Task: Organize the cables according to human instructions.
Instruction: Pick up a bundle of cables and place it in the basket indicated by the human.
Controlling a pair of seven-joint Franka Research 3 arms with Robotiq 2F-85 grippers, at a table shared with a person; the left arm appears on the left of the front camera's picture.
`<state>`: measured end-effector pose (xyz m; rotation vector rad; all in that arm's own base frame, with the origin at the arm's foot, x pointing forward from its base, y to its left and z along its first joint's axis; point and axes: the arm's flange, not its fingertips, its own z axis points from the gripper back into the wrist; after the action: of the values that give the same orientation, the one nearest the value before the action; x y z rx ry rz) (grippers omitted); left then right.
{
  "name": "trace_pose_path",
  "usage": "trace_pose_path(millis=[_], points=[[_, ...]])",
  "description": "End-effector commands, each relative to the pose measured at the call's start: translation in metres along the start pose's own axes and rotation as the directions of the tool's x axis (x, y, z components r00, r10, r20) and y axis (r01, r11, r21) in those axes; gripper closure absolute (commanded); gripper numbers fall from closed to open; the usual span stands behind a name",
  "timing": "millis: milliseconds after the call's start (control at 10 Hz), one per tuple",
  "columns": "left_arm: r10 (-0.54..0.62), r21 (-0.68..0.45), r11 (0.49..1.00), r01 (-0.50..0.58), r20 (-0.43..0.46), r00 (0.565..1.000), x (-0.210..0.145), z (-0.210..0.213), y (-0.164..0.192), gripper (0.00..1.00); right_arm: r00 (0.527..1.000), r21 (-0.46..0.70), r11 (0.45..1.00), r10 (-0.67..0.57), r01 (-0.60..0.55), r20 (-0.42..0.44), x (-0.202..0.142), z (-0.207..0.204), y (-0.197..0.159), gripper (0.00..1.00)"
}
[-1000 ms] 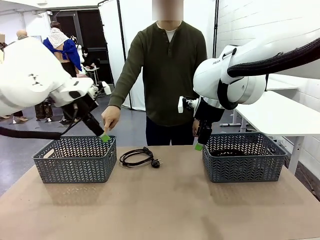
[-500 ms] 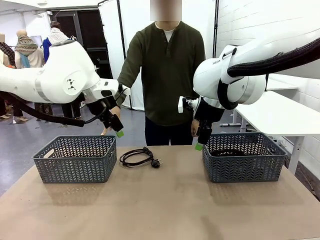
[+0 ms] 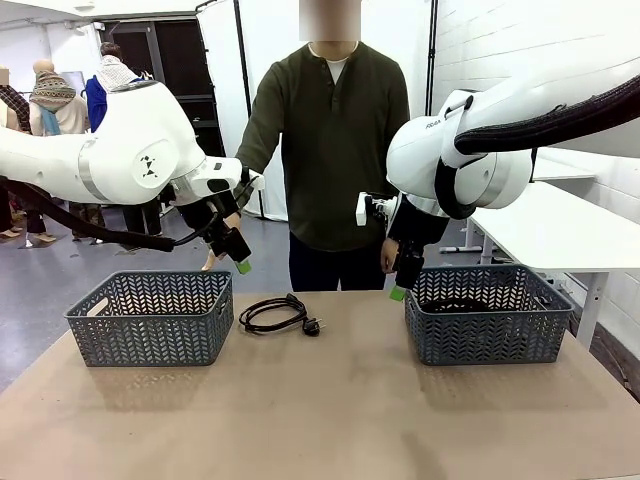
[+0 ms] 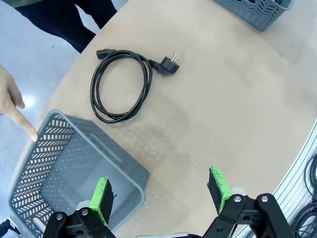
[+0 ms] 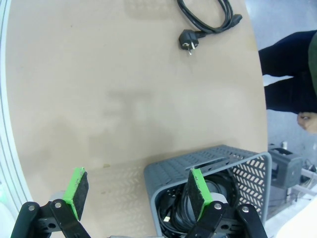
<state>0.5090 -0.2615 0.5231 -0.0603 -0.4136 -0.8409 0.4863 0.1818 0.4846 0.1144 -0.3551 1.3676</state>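
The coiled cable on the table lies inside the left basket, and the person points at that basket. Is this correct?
Not quite. The coiled cable lies on the bare table beside the left basket, not inside it, as the left wrist view shows. The person's hand does point at that basket.

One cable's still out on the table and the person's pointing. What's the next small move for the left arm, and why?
Probably lower the open left gripper over the loose cable and centre its fingers on the coil. It is the one cable lying on the table, the person's hand points a finger at the rim of the left basket, and this gripper hangs empty close above both.
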Motion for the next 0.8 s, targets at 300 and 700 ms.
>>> trace_pose_path(millis=[300,700], points=[[0.002,0.008,1.0,-0.002,0.007,1.0,-0.0065,0.0022,0.0004,0.0,1.0,-0.007,1.0,-0.005,0.005,-0.007,0.0001,0.0003,-0.0003,0.0],[0.0,0.0,1.0,0.0,0.0,1.0,-0.0001,0.0,0.0002,0.0,1.0,-0.007,1.0,-0.005,0.005,-0.007,0.0001,0.0003,-0.0003,0.0]])
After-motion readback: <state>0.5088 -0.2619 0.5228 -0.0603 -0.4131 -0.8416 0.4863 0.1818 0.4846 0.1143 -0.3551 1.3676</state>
